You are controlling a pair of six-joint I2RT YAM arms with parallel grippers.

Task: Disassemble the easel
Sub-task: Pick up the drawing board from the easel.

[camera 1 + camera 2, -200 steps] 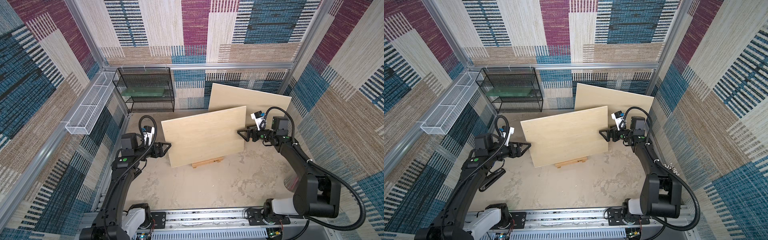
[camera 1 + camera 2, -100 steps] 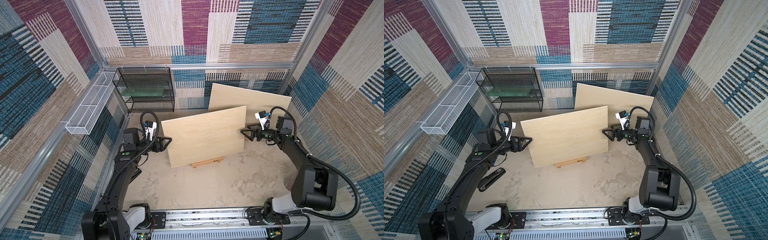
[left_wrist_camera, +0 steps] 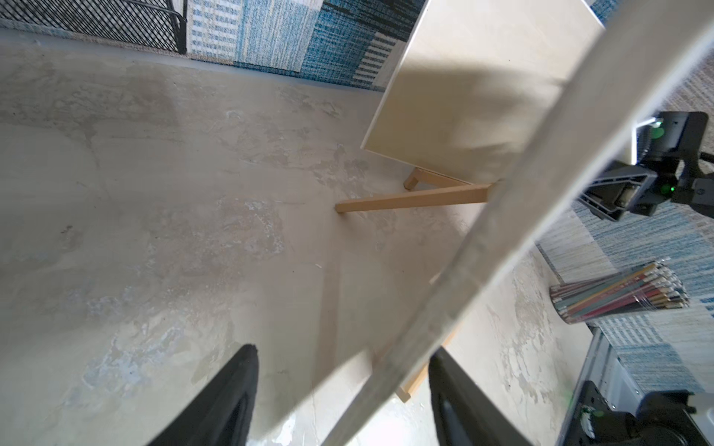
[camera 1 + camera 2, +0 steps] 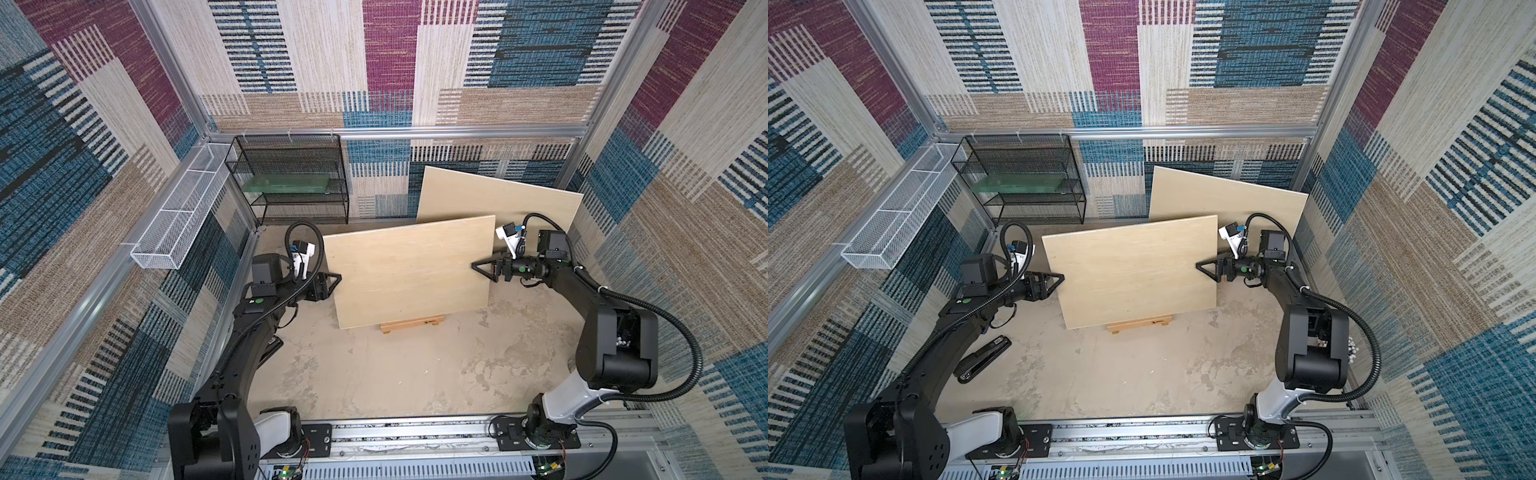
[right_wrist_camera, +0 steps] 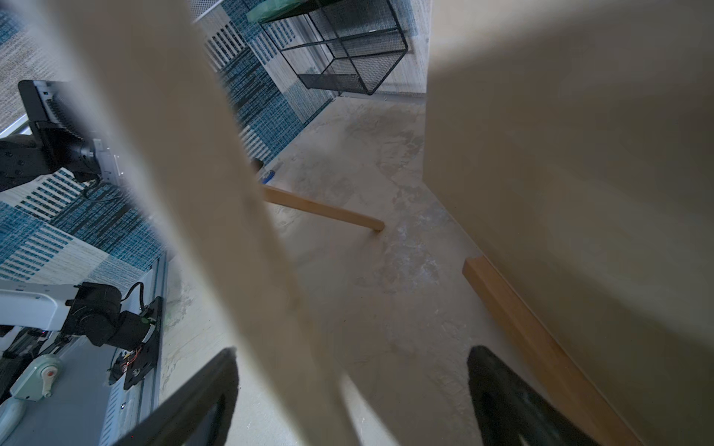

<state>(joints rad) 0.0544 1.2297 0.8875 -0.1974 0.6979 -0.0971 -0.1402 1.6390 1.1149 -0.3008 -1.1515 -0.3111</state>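
Over concrete floor (image 4: 395, 374), left tool (image 4: 337, 277) and right tool (image 4: 476, 266) gape apart astride edges of the board (image 4: 407, 270).

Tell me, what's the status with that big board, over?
Both open: left hand and right hand straddle the board at its side edges. Board rests on the easel, ungripped. Behind, second board rests on another easel.

Patchwork woven walls (image 4: 395, 62) all round: maroon, blue, tan and cream blocks. At the back stands a black wire-mesh shelf rack (image 4: 286, 143) with a green slab (image 4: 286, 183) on its middle shelf. Just beside the rack, a white mesh basket (image 4: 178, 220) hangs on the side wall. Above the rack runs an aluminium rail (image 4: 457, 132). In front of it, mottled beige floor (image 4: 395, 374), softly and evenly lit.
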